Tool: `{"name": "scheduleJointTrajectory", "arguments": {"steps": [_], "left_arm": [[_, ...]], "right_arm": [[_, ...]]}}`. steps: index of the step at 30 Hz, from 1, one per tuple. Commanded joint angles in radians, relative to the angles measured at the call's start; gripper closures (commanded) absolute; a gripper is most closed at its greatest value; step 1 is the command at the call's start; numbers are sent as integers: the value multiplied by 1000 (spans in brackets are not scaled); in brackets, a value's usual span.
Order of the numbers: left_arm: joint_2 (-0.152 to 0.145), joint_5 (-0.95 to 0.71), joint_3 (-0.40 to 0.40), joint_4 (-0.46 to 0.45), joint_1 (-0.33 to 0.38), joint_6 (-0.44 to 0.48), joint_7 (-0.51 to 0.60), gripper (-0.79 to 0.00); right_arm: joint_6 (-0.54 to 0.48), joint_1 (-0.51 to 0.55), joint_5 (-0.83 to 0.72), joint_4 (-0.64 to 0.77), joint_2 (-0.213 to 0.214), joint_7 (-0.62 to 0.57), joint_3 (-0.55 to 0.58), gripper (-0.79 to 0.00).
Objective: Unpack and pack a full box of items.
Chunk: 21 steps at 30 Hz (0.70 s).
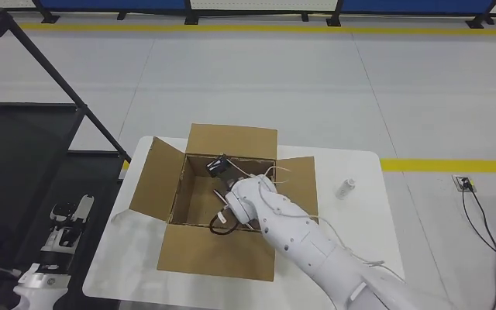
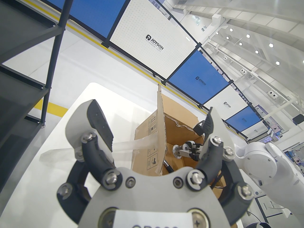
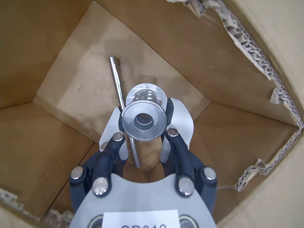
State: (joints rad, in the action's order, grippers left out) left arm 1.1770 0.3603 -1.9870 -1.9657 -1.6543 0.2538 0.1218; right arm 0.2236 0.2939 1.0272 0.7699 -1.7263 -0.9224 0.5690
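Metal spool (image 3: 142,130) between the right jaws, inside box (image 3: 42,29).

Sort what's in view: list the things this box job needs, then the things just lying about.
For the job: cardboard box; flanged metal spool held in the right gripper, inside the box; metal rod on the box floor; small bottle on the white table, likely an item.

Lying about: black rack beside the table; floor socket.
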Motion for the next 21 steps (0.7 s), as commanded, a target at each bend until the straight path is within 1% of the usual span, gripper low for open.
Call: {"name": "scheduleJointTrajectory", "arguments": {"steps": [1,6,13,14,15,17,18,20,21], "left_arm": [[0,0,0,0,0,0,0,-785],[0,0,0,0,0,0,0,-785],[0,0,0,0,0,0,0,-785],[0,0,0,0,0,0,0,-785],[0,0,0,0,0,0,0,-785],[0,0,0,0,0,0,0,-785],[0,0,0,0,0,0,0,-785],[0,0,0,0,0,0,0,-785],[0,0,0,0,0,0,0,-785]], "right_arm": [[-16,-24,-39,-83,-24,23,2,0],[-48,-53,-76,-209,-65,62,-4,0],[-62,-77,-101,-319,-109,95,-5,0],[-63,-80,-103,-331,-114,99,-4,-126],[-64,-83,-104,-342,-118,101,-4,-200],[-70,-89,-108,-362,-127,101,-2,-225],[-74,-92,-110,-371,-131,99,-2,-274],[-78,-97,-110,-388,-138,102,-1,-342],[-80,-99,-111,-395,-142,103,0,-357]]}}
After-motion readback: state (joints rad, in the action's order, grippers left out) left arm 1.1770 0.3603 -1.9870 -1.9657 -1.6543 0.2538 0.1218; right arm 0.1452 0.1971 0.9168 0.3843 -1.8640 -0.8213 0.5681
